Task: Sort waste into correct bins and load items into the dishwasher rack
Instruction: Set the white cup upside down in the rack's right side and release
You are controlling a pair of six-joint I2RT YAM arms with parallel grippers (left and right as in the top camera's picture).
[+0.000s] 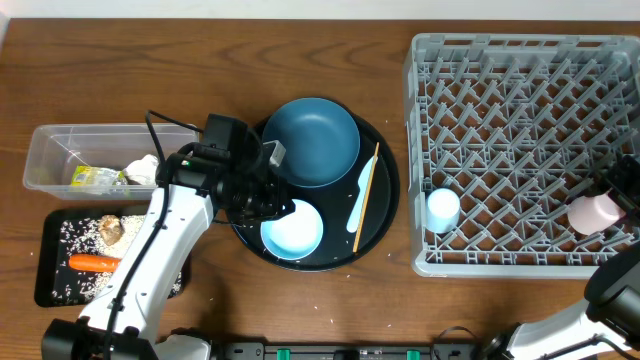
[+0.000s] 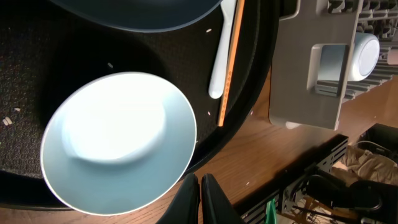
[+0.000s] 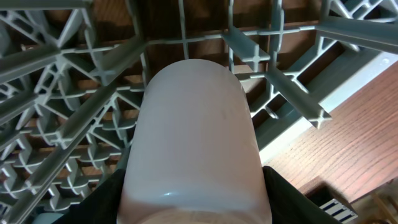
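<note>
The grey dishwasher rack [image 1: 520, 150] fills the right side. A light-blue cup [image 1: 442, 209] stands in its front left corner. My right gripper [image 3: 196, 205] is shut on the pink cup [image 1: 592, 212] [image 3: 196, 137] and holds it over the rack's right side. My left gripper [image 2: 200, 199] is shut and empty, just beside the white bowl [image 1: 292, 229] [image 2: 118, 140]. The bowl, the dark blue plate [image 1: 312, 140], the white knife [image 1: 357, 200] and the chopstick [image 1: 366, 193] lie on the round black tray [image 1: 385, 215]. The carrot [image 1: 93, 263] and food scraps [image 1: 110, 228] lie in the black rectangular tray [image 1: 48, 280].
The clear tub [image 1: 50, 150] at the left holds the yellow-green wrapper [image 1: 95, 178] and the white tissue [image 1: 145, 168]. Rice grains are scattered in the black rectangular tray. The table's front edge runs close below the round tray.
</note>
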